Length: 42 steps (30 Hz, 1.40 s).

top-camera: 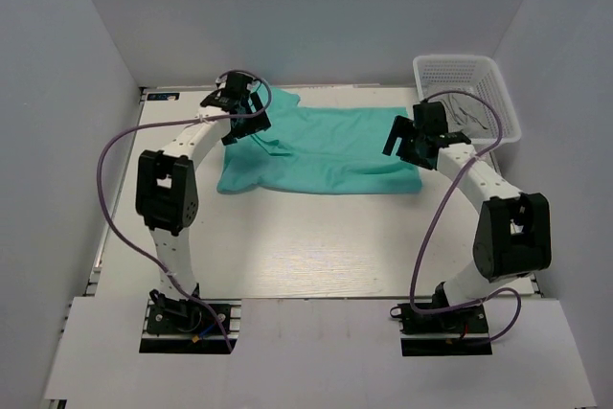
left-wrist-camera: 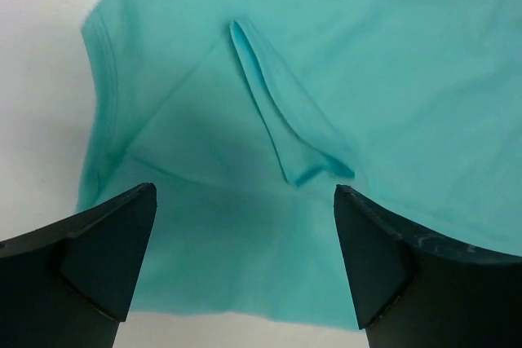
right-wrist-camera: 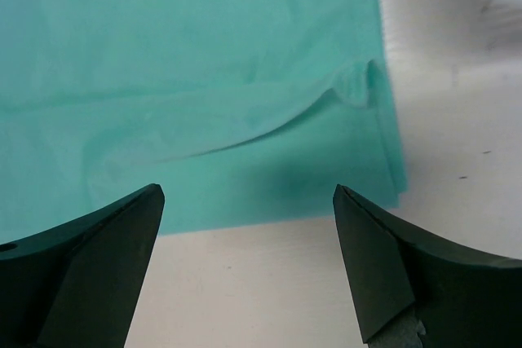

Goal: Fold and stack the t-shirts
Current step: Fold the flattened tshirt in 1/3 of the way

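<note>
White counter [top-camera: 316, 246] carries the teal t-shirt [top-camera: 326, 155] near twelve o'clock, half folded. Left claw [top-camera: 241, 114] at its nine o'clock edge, right claw [top-camera: 410, 137] at three, both released, empty. Best smooth the raised crease [left-wrist-camera: 285, 120], then pinch matching corners together.

The right gripper [right-wrist-camera: 246, 191] is showing its two dark fingers [right-wrist-camera: 98, 258] wide apart at the bottom. Beyond them the teal t-shirt [right-wrist-camera: 188, 63] is lying on the white table [right-wrist-camera: 457, 169] and a soft raised fold [right-wrist-camera: 351, 87] is running across it toward its right edge.
</note>
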Motion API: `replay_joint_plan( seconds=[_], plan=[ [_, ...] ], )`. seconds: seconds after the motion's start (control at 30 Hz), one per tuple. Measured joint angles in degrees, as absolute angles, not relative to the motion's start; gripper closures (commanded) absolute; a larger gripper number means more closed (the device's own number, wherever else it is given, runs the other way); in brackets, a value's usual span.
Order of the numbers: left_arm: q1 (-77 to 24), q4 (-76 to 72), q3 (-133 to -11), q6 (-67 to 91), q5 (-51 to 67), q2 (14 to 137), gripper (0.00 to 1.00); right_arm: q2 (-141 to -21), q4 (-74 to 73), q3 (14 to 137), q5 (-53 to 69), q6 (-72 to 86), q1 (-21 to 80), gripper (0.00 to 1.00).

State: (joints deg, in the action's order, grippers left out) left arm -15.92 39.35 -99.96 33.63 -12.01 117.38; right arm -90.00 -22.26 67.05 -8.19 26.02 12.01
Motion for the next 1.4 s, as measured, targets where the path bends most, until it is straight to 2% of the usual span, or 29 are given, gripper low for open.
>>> replay_joint_plan(
  seconds=[0.13, 0.3, 0.6, 0.87, 1.13, 1.4],
  plan=[
    [-16.7, 36.6, -88.3, 33.9, -9.7, 110.0, 0.0, -92.5, -20.3, 63.7, -4.1, 25.4, 13.1, 0.1],
    [-16.0, 34.5, -79.0, 35.4, -8.6, 110.5, 0.0, -97.7, -18.4, 60.8, 0.3, 25.3, 13.8, 0.1],
    [-15.4, 32.8, -77.3, 38.0, -11.2, 112.9, 0.0, -99.6, -14.7, 58.7, 0.2, 25.7, 13.5, 0.1],
    [-14.6, 30.2, -65.5, 41.4, -14.0, 104.5, 0.0, -93.6, -8.1, 50.0, 0.2, 26.5, 13.6, 0.1],
    [-14.8, 37.3, -54.1, 43.5, -12.1, 93.6, 0.0, -77.9, -11.0, 36.3, 4.4, 25.6, 16.8, 0.1],
    [-15.2, 33.0, -53.8, 41.5, -3.9, 86.6, 0.0, -73.5, -19.7, 38.4, 6.2, 22.4, 18.5, 0.1]
  ],
)
